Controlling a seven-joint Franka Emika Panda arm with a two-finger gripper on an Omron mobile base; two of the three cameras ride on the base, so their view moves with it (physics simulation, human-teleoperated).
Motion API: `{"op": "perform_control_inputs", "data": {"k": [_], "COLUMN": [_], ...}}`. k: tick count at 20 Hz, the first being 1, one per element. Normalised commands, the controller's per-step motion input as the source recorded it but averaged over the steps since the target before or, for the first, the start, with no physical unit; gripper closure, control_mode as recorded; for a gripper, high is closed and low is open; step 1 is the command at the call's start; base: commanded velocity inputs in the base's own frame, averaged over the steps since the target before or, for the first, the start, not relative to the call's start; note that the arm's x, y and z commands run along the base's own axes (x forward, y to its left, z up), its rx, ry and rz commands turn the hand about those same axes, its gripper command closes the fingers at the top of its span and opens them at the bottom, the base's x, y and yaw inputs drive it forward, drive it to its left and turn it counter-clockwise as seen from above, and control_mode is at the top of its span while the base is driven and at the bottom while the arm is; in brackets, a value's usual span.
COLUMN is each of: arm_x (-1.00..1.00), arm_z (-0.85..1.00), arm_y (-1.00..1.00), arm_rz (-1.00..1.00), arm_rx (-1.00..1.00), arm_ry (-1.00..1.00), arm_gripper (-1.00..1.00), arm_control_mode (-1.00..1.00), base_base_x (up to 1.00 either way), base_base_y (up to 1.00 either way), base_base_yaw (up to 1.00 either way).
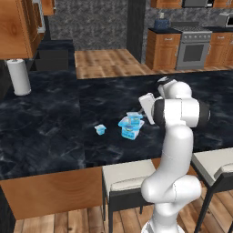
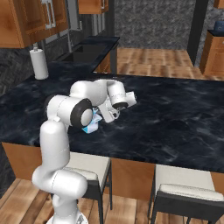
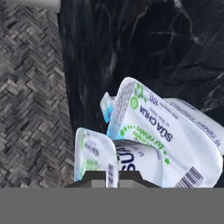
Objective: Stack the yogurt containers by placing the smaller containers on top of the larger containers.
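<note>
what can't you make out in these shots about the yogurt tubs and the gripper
- Gripper: in the hand view the bottom edge cuts off all but its fingertips, so what it pinches is unclear.
- Medium tub on the widest tub: left base view too small to tell if it sits level.
- Same stack: right base view, mostly hidden by the arm.
- Tiny tub: too small to read its lid.

medium tub [image 1: 135, 118] atop large tub [image 1: 129, 131] | tiny tub [image 1: 100, 129] apart
</note>
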Motion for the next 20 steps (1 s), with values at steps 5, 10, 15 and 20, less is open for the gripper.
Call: {"op": "perform_control_inputs", "data": {"k": [5,10,15,20], "arm_x": [0.0,0.0,0.0,0.0], "arm_z": [-0.02,0.0,0.0,0.0], "arm_y": [0.0,0.0,0.0,0.0], "arm_rz": [0.0,0.0,0.0,0.0], "arm_rx": [0.0,0.0,0.0,0.0], "arm_ry": [0.0,0.0,0.0,0.0], "arm_gripper": [1.0,1.0,1.0,1.0], "arm_control_mode": [-1.0,-1.0,-1.0,-1.0], "base_base_x": [0.0,0.0,0.0,0.0], "base_base_y": [0.0,0.0,0.0,0.0], "base_base_yaw": [0.0,0.0,0.0,0.0]}}
